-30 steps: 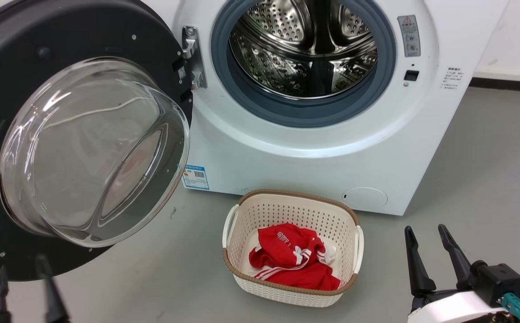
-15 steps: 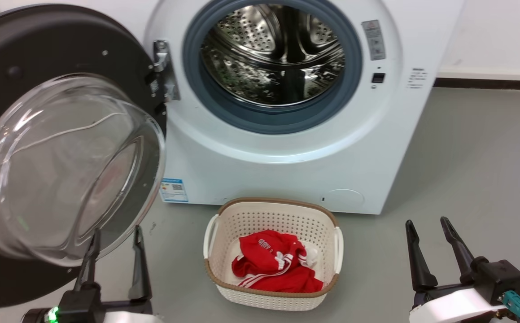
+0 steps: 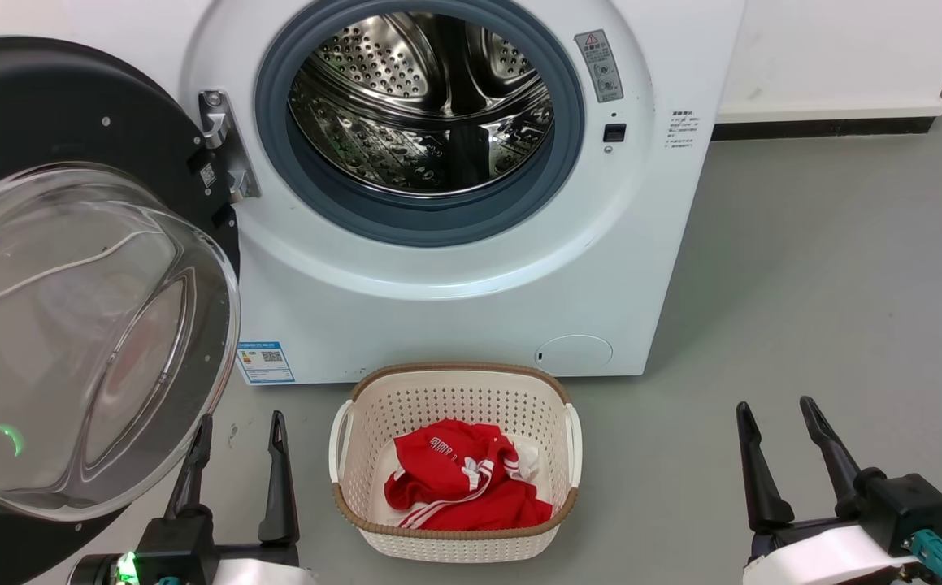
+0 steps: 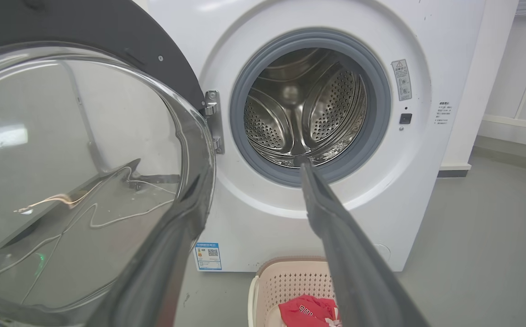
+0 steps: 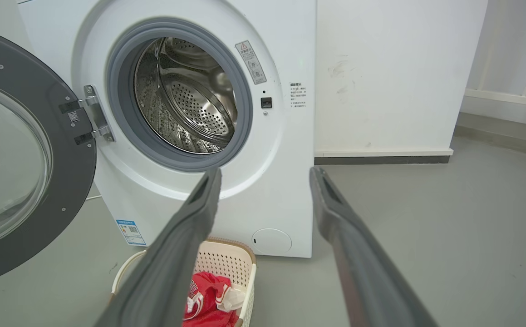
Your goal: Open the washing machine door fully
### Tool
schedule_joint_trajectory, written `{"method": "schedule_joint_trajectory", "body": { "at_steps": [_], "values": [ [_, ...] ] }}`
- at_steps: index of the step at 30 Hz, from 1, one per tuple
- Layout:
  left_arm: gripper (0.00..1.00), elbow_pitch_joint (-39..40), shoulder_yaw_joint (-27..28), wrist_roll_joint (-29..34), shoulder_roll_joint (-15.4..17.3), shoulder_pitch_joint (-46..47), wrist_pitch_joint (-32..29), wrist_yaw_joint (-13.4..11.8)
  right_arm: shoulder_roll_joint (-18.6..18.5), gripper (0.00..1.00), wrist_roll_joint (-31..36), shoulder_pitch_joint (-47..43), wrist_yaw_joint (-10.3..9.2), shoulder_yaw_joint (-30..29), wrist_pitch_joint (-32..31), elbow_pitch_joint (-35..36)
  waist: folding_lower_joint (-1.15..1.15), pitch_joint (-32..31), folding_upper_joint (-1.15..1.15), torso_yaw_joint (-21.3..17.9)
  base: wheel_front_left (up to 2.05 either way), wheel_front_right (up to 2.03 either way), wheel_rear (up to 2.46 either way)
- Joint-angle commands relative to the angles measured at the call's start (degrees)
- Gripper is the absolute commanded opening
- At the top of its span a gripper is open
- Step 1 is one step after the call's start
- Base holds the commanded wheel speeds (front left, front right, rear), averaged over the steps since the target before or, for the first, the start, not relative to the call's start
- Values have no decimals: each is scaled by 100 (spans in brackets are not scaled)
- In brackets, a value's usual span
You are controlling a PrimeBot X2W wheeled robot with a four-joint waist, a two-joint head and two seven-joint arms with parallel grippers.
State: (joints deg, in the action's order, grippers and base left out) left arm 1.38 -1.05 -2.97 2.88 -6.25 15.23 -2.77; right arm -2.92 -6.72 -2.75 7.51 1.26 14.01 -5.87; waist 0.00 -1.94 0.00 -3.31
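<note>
The washing machine door point(image 3: 72, 106), glossy black with a bulging clear glass bowl point(image 3: 72, 341), stands swung out to the left on its hinge point(image 3: 223, 146). The grey-rimmed steel drum opening point(image 3: 422, 114) of the white machine point(image 3: 471, 309) is uncovered. My left gripper point(image 3: 240, 422) is open and empty, low beside the bowl's lower right edge, holding nothing. In the left wrist view the door point(image 4: 86, 27) and bowl point(image 4: 76, 159) lie left of the open left gripper point(image 4: 251, 175). My right gripper point(image 3: 773, 406) is open over the floor at the lower right, well away from the door point(image 5: 72, 154).
A cream perforated basket point(image 3: 454, 382) with a red garment point(image 3: 454, 487) stands on the grey floor in front of the machine, between my grippers. A white wall with a dark skirting point(image 3: 812, 126) runs to the machine's right. Bare floor lies to the right.
The head camera has shifted, sliding the whole scene left. My left gripper has come away from the door's lower rim, rightward and up into view. The right gripper has stayed put.
</note>
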Motion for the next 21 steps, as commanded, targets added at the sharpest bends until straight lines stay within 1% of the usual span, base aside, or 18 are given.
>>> {"method": "schedule_joint_trajectory", "body": {
  "at_steps": [1, 11, 21],
  "values": [
    [100, -12, -4, -16, 0, -44, -16, -28, 8, 100, -29, -17, -4, 15, -7, -12, 0, 6, 0, 21, 0, 0, 0],
    [100, -9, -73, -39, 0, -69, -16, -80, 7, 100, -22, 42, -4, 15, 10, -13, 0, 48, 0, 144, 0, 0, 0],
    [100, 8, -80, -50, -1, -76, -16, -73, 7, 100, -57, 46, -4, 51, 17, -39, 0, 46, 0, 141, 0, 0, 0]
  ]
}}
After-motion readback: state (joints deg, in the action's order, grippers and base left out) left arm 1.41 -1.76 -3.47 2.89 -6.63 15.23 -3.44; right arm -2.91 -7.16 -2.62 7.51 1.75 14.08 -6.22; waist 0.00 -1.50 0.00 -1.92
